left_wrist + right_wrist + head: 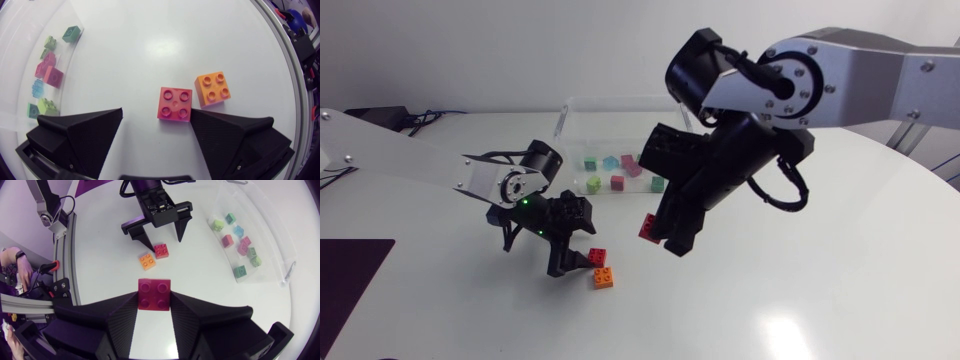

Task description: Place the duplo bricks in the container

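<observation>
From the head view, the orange duplo brick [604, 277] lay nearest you on the table [800, 280], at 5 o'clock from the red duplo brick [597, 257] and just beside it. Your left end effector [156, 116] was spread wide around the red one, which sat close against one fingertip and well apart from the other. At 2 o'clock from there, your right end effector [154, 302] was clamped on a dark red duplo brick [154, 294], both fingers pressing its sides, off the table. Farthest, at 11 o'clock from it, stood the clear container [570, 125] with small green, pink and cyan bricks [617, 170] inside.
</observation>
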`<state>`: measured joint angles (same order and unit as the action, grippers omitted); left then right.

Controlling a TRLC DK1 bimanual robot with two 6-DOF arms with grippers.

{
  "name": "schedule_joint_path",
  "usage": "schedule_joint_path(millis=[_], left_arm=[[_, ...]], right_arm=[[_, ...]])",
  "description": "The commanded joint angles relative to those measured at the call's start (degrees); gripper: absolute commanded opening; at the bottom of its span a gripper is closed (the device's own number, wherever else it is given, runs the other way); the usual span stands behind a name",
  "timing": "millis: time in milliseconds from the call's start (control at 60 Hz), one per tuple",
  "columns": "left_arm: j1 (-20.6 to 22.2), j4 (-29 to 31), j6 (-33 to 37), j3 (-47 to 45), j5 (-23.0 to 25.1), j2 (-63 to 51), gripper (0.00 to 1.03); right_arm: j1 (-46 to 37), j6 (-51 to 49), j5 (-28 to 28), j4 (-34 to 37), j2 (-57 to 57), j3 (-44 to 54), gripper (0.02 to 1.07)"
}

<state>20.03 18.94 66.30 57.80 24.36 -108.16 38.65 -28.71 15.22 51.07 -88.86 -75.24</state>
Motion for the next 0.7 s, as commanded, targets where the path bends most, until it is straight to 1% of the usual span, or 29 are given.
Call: schedule_joint_path(millis=[0, 133, 200, 267, 333, 450, 533, 683], left_arm=[[0.7, 0.0, 2.3, 1.0, 0.0, -1.6, 0.79], [1.1, 0.0, 2.9, 0.6, 0.1, -1.9, 0.61], [1.3, 0.0, 3.0, 0.4, 0.2, -1.9, 0.55], [1.7, 0.0, 3.0, 0.3, 0.3, -2.0, 0.44], [2.0, 0.0, 2.9, 0.4, 0.5, -2.1, 0.31], [2.5, 0.0, 2.9, 0.5, 1.1, -2.6, 0.29], [2.6, 0.0, 2.9, 0.6, 1.4, -2.6, 0.28], [1.3, 1.1, 2.3, 1.2, 2.4, 0.1, 0.27]], right_arm=[[-1.3, 0.8, 0.6, 0.8, 1.1, -3.0, 0.36], [-2.7, 0.9, 1.2, 1.0, 1.0, -4.7, 0.36], [-3.1, 0.9, 1.2, 1.0, 1.0, -4.7, 0.36], [-3.3, 0.9, 1.2, 0.9, 1.0, -4.8, 0.36], [-3.8, 0.9, 1.3, 0.9, 1.0, -5.3, 0.36], [-5.3, 1.9, 1.5, 0.2, 0.1, -7.6, 0.36], [-7.3, 3.7, 1.6, -1.8, -1.3, -9.9, 0.36], [-10.4, 6.4, 1.9, -5.1, -6.4, -15.5, 0.36]])
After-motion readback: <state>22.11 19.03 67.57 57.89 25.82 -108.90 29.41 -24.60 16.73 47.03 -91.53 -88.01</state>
